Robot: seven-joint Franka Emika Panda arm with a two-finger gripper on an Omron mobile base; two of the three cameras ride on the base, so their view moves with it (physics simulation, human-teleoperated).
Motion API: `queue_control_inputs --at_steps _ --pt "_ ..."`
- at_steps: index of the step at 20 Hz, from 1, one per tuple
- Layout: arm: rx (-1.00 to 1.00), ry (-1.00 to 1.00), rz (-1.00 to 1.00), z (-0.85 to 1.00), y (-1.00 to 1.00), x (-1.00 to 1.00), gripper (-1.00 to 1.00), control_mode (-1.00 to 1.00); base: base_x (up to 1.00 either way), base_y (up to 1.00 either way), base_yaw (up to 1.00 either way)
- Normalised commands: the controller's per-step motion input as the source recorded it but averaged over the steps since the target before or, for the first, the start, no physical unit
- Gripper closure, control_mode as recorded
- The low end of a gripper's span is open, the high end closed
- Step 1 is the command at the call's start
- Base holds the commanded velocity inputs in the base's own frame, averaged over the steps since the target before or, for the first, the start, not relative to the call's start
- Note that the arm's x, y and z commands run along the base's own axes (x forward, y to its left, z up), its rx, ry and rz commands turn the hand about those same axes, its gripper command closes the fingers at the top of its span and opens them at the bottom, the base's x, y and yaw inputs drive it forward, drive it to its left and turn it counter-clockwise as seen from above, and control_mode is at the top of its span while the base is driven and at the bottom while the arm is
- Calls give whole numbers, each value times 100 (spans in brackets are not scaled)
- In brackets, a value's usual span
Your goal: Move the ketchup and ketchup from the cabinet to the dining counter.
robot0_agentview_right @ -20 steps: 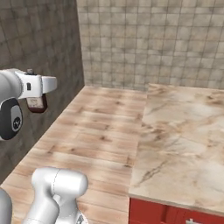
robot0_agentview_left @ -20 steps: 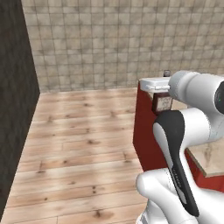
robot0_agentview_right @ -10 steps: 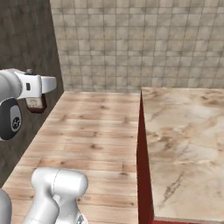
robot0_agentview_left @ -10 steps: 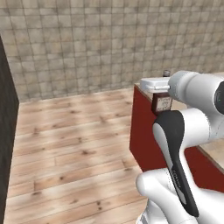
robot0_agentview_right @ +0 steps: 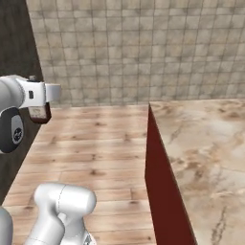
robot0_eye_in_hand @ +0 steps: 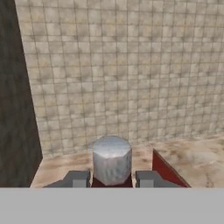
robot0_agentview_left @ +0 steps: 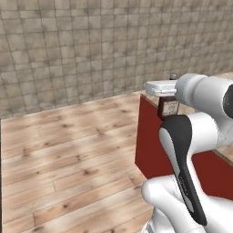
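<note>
Jaws clamped on a ketchup bottle (robot0_agentview_left: 169, 108), held upright in the air beside the near corner of the dining table (robot0_agentview_right: 206, 158), not yet over its marbled top. Best to keep the bottle vertical (cap (robot0_eye_in_hand: 112, 159) up) while closing on that corner, then carry it well inboard of the table's edge before lowering and releasing.

Looking forward and down from behind the arm, 2 base views sharing the tiled wall (robot0_agentview_left: 91, 50), wood floor (robot0_agentview_right: 95, 143) and dining counter (robot0_agentview_right: 206, 143); hand view peering close over a ketchup (robot0_eye_in_hand: 112, 159) cap.
</note>
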Motion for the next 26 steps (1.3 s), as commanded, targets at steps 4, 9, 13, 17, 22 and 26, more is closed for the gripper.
queue_control_inputs --at_steps 4,9,13,17,22,26 --pt "0 0 0 0 0 0 100 100 59 53 -32" --pt "0 0 0 0 0 0 100 100 63 48 -37" --pt "0 0 0 0 0 0 100 100 68 41 -44" --pt "0 0 0 0 0 0 100 100 68 39 -46" --pt "0 0 0 0 0 0 100 100 67 41 -45" --pt "0 0 0 0 0 0 100 100 63 46 -40"
